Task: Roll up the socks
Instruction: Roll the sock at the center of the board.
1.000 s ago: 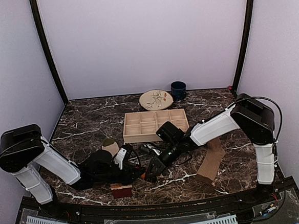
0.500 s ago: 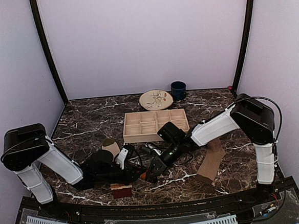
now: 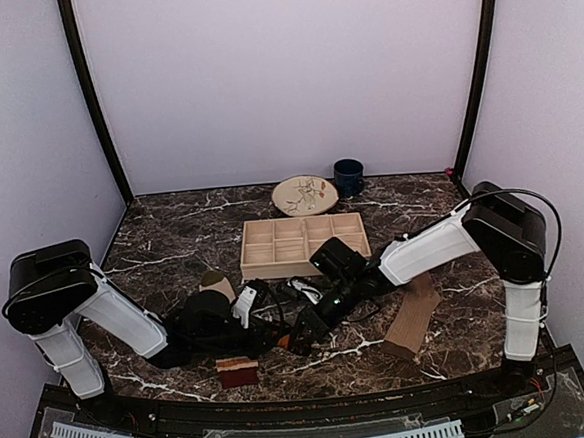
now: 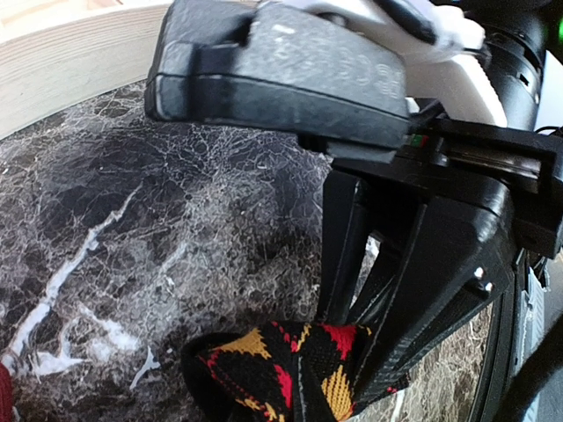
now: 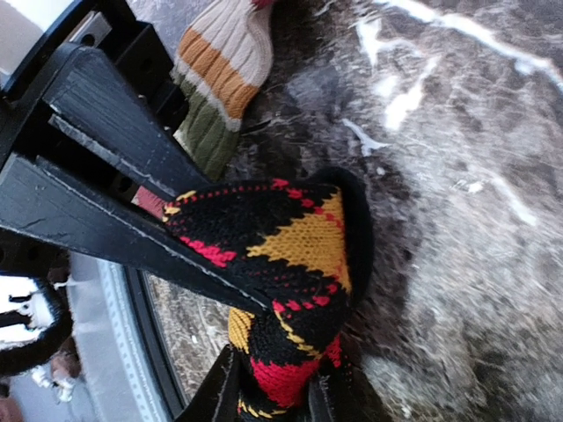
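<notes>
The black argyle sock [image 5: 299, 237], with red and yellow diamonds, is bunched just above the marble between both grippers [image 3: 283, 342]. My left gripper [image 5: 233, 246] is shut on its upper fold; its two black fingers come in from the upper left of the right wrist view. My right gripper [image 5: 277, 400] stands with its jaws a little apart, and the red part of the sock fills the gap. The striped sock [image 5: 220, 61] lies partly under my left arm, with its maroon end [image 3: 237, 370] near the front edge. The plain tan sock [image 3: 412, 319] lies stretched out at the right.
A wooden divided tray [image 3: 304, 243] stands just behind the grippers. A patterned plate [image 3: 303, 194] and a dark blue mug [image 3: 348, 176] sit at the back wall. Both forearms lie low over the front of the marble table.
My left gripper has shifted slightly right toward the right gripper, and both grippers now sit a little farther right. The tan sock has not moved.
</notes>
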`<state>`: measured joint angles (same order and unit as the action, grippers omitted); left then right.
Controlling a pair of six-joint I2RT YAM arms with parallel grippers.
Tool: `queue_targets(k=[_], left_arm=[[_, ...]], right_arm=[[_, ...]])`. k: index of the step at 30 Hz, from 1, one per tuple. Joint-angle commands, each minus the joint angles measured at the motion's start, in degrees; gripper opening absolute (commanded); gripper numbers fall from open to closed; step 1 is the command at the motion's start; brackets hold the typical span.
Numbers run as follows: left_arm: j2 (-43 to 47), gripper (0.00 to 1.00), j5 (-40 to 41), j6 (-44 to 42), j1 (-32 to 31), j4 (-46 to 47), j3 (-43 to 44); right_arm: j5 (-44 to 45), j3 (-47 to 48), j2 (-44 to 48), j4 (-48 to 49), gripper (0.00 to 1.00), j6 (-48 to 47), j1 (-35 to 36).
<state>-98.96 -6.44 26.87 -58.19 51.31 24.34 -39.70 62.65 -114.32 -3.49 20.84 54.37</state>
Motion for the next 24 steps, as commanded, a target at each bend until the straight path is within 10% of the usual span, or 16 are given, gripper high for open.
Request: queue_targets(k=[1,24], left_arm=[[-1.19,0.0,0.73,0.41,-1.09,-6.32,0.88],[-6.53,0.0,3.44,-0.46,-1.31,-10.73,5.9]], right_arm=[[12.68,-2.79,1.72,-2.96,0.25,-1.59,0.29],[26.9,-5.45,7.32,-3.05,0.37,-1.52,1.03]])
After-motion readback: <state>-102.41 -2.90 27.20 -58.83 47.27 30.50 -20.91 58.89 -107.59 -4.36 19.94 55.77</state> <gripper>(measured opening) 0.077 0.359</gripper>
